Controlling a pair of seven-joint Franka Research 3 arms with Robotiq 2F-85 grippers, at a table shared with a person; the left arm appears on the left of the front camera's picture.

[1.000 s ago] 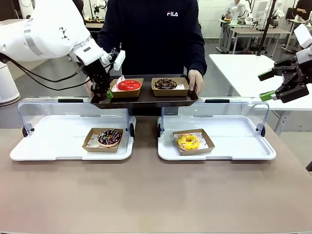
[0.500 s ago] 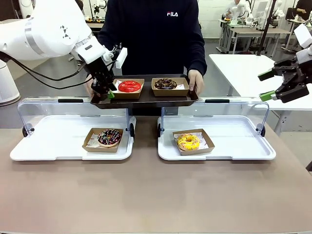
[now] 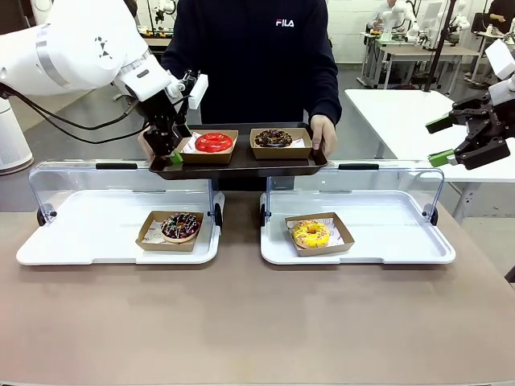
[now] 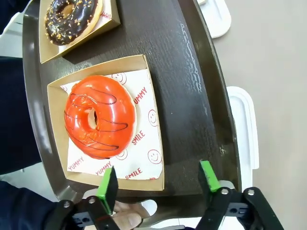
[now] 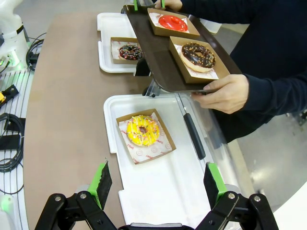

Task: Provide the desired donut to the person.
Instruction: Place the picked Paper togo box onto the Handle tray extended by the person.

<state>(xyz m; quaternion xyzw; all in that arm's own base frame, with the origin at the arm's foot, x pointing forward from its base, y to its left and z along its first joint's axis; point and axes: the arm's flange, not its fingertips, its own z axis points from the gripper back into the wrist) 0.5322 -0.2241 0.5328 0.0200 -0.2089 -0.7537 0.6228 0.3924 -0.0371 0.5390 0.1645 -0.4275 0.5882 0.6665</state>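
At ten o'clock in the front view, the left gripper (image 3: pixel 170 149) hangs at the left end of the dark tray (image 3: pixel 241 165) that the person (image 3: pixel 249 56) holds up at twelve o'clock. In the left wrist view its jaws stand apart with nothing between them, the green pads straddling the near edge of a cardboard box (image 4: pixel 56 125). That box holds the red donut (image 3: pixel 213 142), which lies on white paper printed over and over with "YUMMY" and "SMILE" in red, with small smiley faces. Beside it on the tray, toward one o'clock, a second box carries a chocolate donut (image 3: pixel 273 138). The person's black sweatshirt reads "FILA" in white on the chest. Nearer the robot, the left white bin (image 3: pixel 72 241) holds a sprinkled chocolate donut (image 3: pixel 180 227); the right white bin (image 3: pixel 402 241) holds a yellow donut (image 3: pixel 311 234). At three o'clock the right gripper (image 3: pixel 451 138) hovers well apart from the tray, jaws wide and empty.
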